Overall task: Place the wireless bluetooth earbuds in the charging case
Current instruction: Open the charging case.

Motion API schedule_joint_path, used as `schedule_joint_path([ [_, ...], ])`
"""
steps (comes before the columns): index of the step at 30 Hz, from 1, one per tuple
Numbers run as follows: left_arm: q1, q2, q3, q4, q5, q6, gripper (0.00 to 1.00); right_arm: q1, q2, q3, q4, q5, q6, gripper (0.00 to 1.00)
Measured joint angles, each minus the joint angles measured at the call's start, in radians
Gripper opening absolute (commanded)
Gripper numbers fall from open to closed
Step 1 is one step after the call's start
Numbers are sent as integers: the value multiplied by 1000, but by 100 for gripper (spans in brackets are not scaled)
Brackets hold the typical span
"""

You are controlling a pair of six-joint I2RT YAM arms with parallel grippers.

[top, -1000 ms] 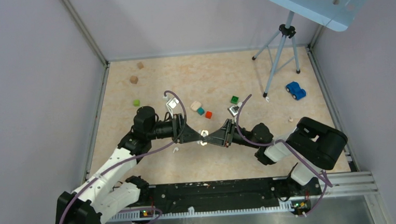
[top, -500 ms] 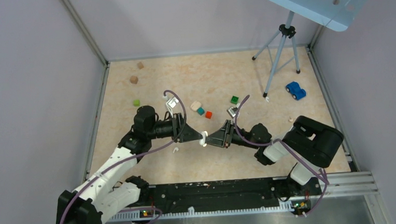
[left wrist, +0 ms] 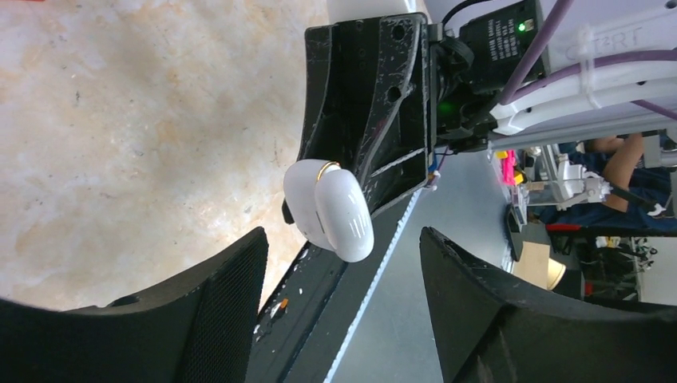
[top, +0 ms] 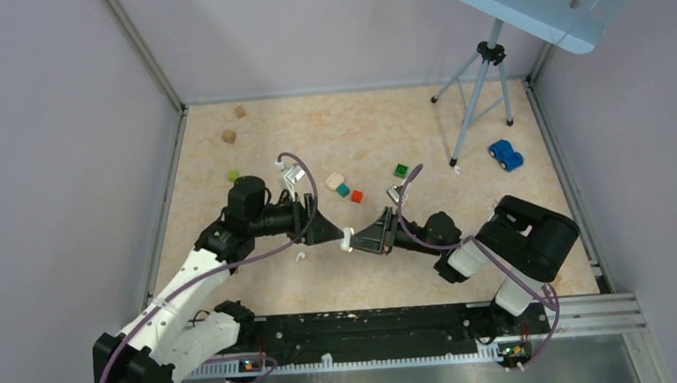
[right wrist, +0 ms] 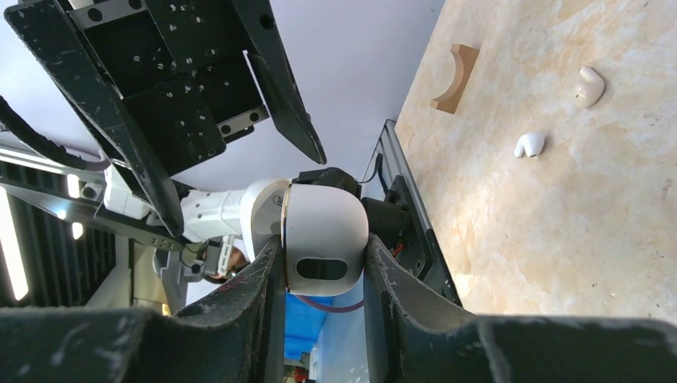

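Alignment between your two arms decides the coming move. Your right end effector [right wrist: 321, 249] is narrowed onto the charging case [right wrist: 319, 223], pinching it by opposite sides and holding it up off the counter [top: 420, 133] with its free end toward the left arm. Your left end effector [left wrist: 342, 239] stands wide and holds nothing. From its wrist view the case sits dead ahead, at the mouth of the open fingers and centred between them, touching neither as far as you can see.

The case looks shut. A thin gold seam runs round it and no dark interior shows. I judge the lid has to come up before anything goes in, so the left fingers would need to take the half that the right fingers leave bare.

The earbuds [right wrist: 528, 144] are not in either end effector. They lie loose on the counter below, the whiter one near the creamier earbud [right wrist: 589, 86] but apart from it, with a wooden arch block [right wrist: 455, 78] beyond them. From above only one shows, just beside the left end effector on the side toward the bases. The left arm is therefore the nearer one for picking up.
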Motion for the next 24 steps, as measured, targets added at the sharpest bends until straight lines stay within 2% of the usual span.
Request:
schedule_joint_path([
  [15, -30, -8, 0, -71, -60, 40, 75, 1, 23, 9, -2, 0, 9, 0],
  [24, -67, 16, 0, -71, -80, 37, 68, 8, 23, 15, 0, -3, 10, 0],
])
